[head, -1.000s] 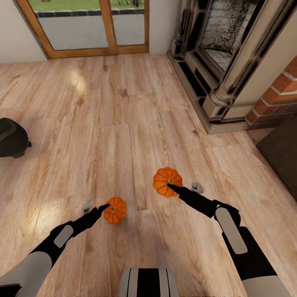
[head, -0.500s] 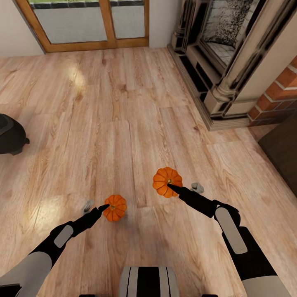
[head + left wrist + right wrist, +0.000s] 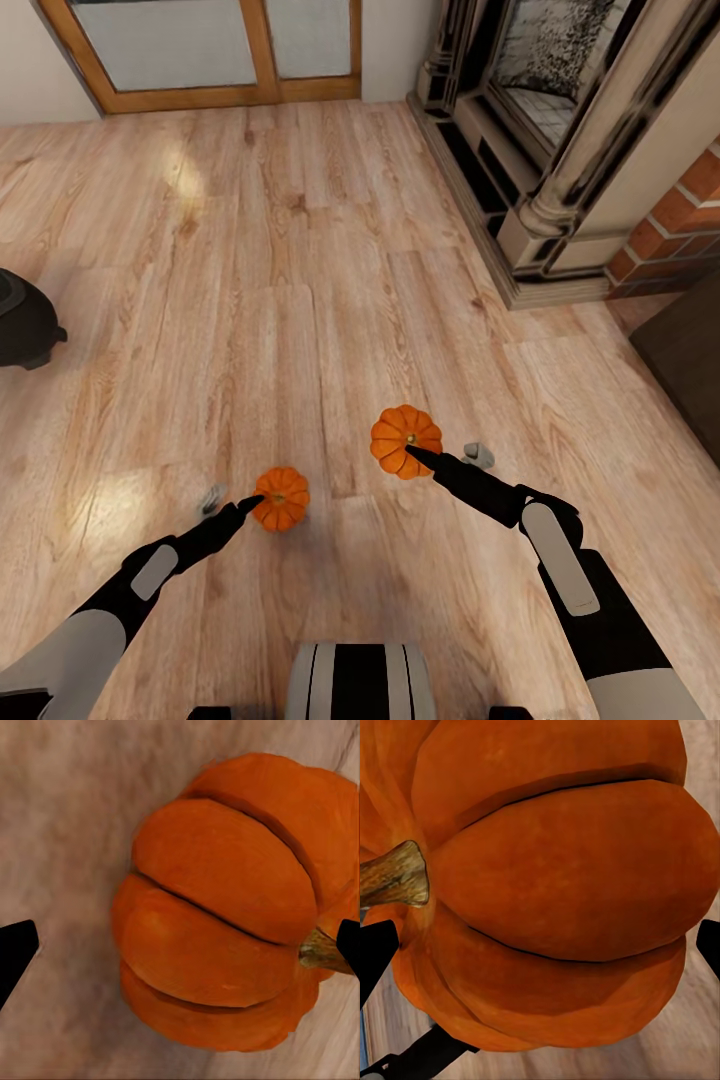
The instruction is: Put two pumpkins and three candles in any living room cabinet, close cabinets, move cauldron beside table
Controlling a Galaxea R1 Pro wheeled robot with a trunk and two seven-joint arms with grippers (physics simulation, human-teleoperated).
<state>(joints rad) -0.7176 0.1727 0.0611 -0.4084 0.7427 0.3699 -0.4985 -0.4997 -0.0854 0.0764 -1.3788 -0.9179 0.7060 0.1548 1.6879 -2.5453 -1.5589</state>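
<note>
Left tool [image 3: 258,498]: clamped on the smaller pumpkin [image 3: 280,498], fingers either side, carried above the plank floor [image 3: 300,250] for stowing.
Right tool [image 3: 415,455]: clamped on the larger pumpkin [image 3: 405,440], likewise lifted for the cabinet [image 3: 690,370], dark at far right.
Cauldron [image 3: 25,322]: standing on the floor, far left, well apart.

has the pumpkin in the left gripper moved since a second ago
Yes. The left pumpkin rose slightly toward the right pumpkin, which kept its place in view.

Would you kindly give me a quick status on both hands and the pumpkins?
Left hand shut on the smaller pumpkin. Right hand shut on the larger pumpkin. Cauldron at far left on the floor. Nothing in the way.
</note>
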